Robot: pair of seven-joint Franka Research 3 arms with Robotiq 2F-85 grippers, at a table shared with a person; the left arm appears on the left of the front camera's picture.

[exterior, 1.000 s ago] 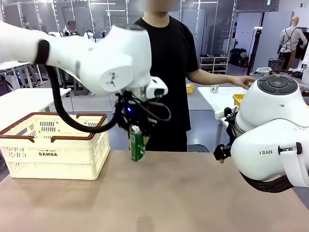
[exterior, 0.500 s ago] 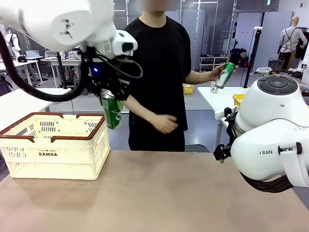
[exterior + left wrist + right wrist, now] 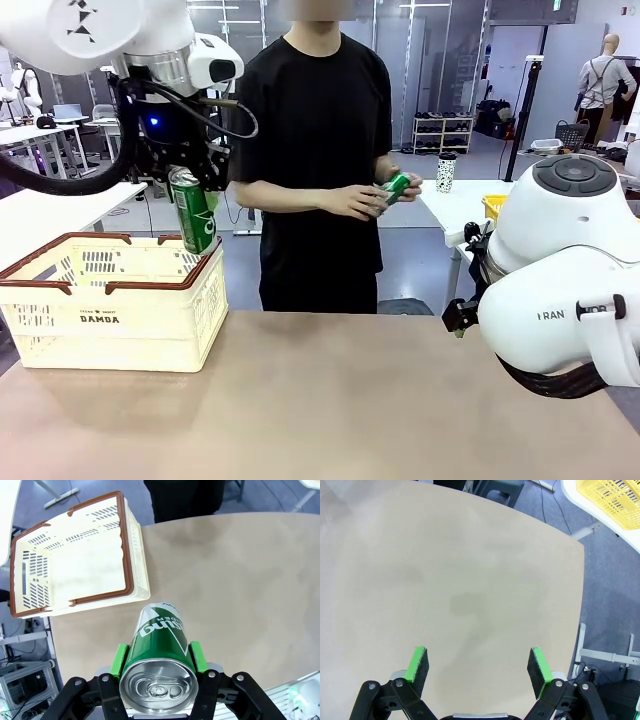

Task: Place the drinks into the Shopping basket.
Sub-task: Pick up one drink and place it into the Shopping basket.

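My left gripper (image 3: 190, 195) is shut on a green drink can (image 3: 193, 212), holding it high over the right rim of the cream Shopping basket (image 3: 110, 300). In the left wrist view the can (image 3: 159, 645) sits between the green pads (image 3: 119, 659), silver top toward the camera, with the basket (image 3: 75, 555) below and to the upper left. The person holds a second green can (image 3: 394, 188) in both hands at the far side. My right gripper (image 3: 478, 667) hangs open above bare tabletop, nothing between its fingers.
The tan table (image 3: 340, 400) stretches from the basket to the right arm's white body (image 3: 560, 290). A yellow basket (image 3: 610, 497) stands on a white side table beyond the table's edge. A patterned cup (image 3: 446, 172) stands on that side table.
The left arm has carried the green can up and to the left, from beside the basket to above its right rim. The person brought a second green can in front of the body.
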